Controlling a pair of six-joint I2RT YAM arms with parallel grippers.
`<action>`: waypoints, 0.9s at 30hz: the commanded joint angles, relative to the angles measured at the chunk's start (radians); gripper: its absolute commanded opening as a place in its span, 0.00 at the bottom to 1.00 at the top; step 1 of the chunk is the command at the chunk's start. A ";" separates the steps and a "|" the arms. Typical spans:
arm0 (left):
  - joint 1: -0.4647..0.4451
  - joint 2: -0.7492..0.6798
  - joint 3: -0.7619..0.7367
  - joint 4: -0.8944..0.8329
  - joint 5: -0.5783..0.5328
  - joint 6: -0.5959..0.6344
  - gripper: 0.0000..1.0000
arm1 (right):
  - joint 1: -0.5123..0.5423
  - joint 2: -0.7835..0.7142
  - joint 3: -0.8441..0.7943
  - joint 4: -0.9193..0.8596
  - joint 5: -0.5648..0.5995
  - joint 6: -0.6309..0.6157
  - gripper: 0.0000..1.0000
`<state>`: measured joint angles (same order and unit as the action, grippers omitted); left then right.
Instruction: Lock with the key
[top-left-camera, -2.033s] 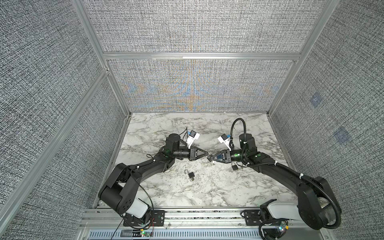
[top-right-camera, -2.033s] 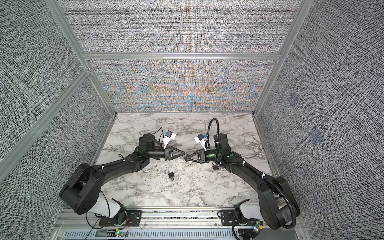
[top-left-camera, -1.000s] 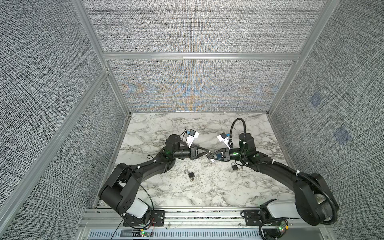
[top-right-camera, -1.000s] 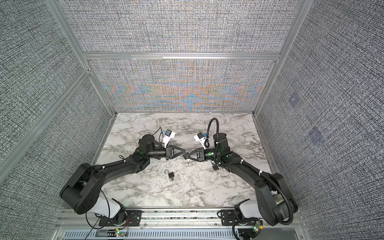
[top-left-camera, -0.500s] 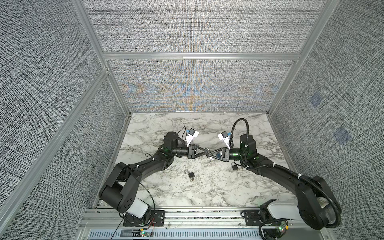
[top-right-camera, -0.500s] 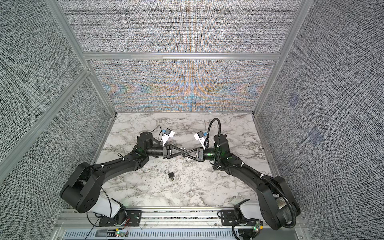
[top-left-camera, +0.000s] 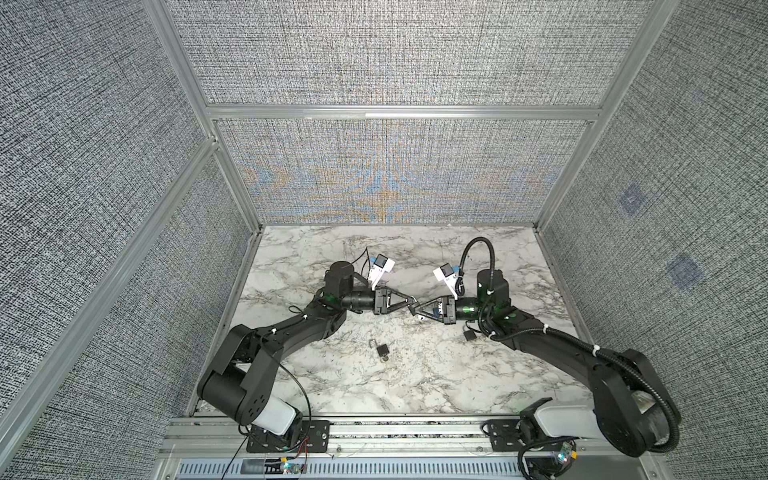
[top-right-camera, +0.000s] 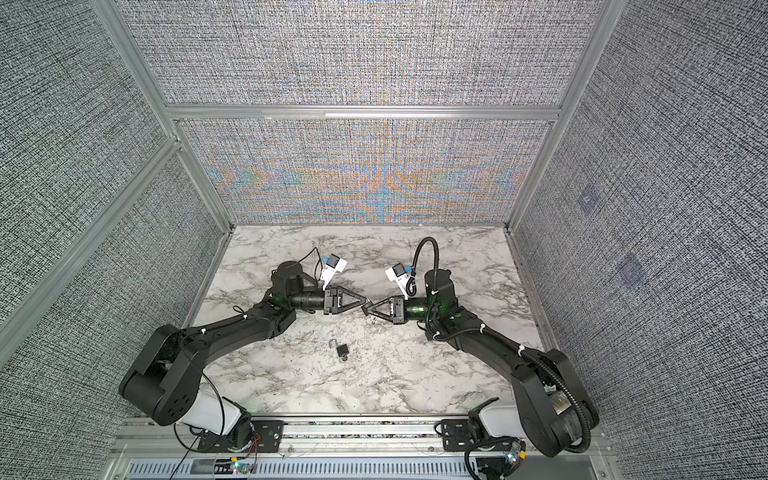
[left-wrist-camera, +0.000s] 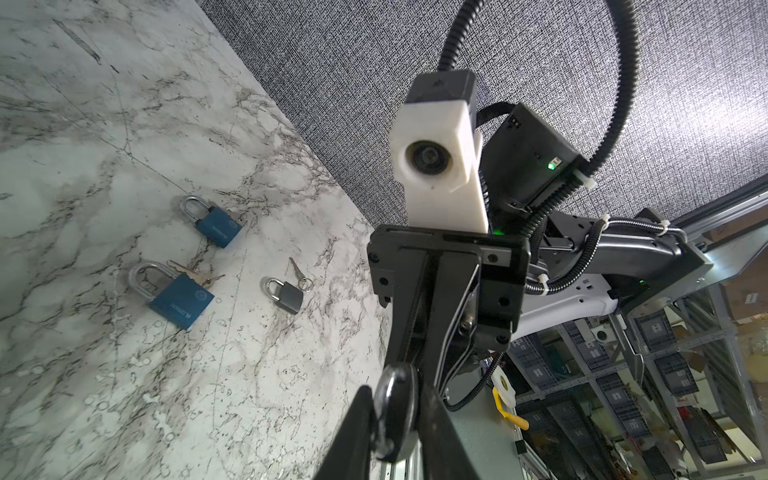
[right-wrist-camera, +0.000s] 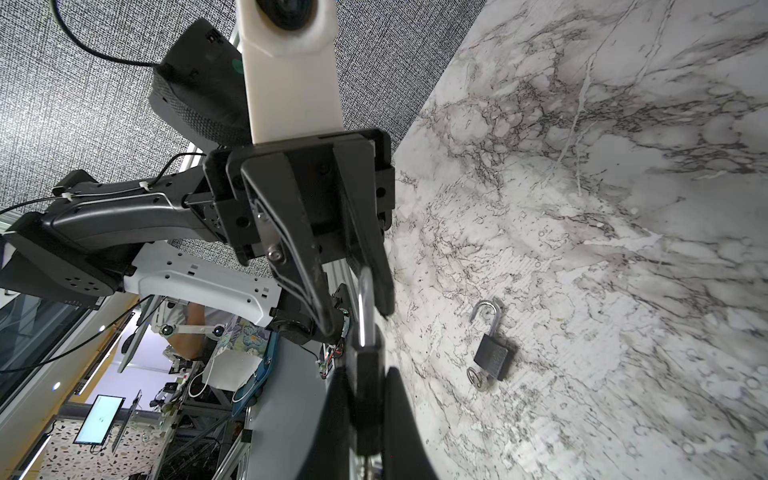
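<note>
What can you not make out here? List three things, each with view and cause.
- Keyhole end of the held padlock: right wrist view; the right gripper covers it.
- Whether the left gripper pinches the shackle: both wrist views; its jaws overlap it.
- The padlock's details: both top views; too small.

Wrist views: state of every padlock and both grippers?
right gripper, shut on held padlock
held padlock, clamped; whether its shackle is latched is hidden
left gripper, jaws narrowly around that shackle; grip unclear
open grey padlock, shackle swung open, inserted key in place
small grey padlock, shackle shut, loose key beside it
small blue padlock, shackle shut
large blue padlock, shackle shut, key bunch beside it
</note>
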<state>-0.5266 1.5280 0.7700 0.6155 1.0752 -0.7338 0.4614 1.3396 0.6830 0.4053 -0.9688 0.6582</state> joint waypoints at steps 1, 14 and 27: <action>0.002 0.007 0.005 0.055 0.023 -0.002 0.24 | 0.003 0.000 0.013 0.021 0.005 -0.006 0.00; -0.003 0.022 0.003 0.063 0.049 -0.010 0.21 | 0.017 0.021 0.029 0.021 0.007 -0.011 0.00; -0.008 0.017 -0.026 0.062 -0.004 -0.015 0.00 | 0.016 0.032 0.042 0.013 0.027 -0.007 0.00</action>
<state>-0.5293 1.5528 0.7525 0.6849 1.1023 -0.7708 0.4786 1.3689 0.7090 0.3847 -0.9840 0.6258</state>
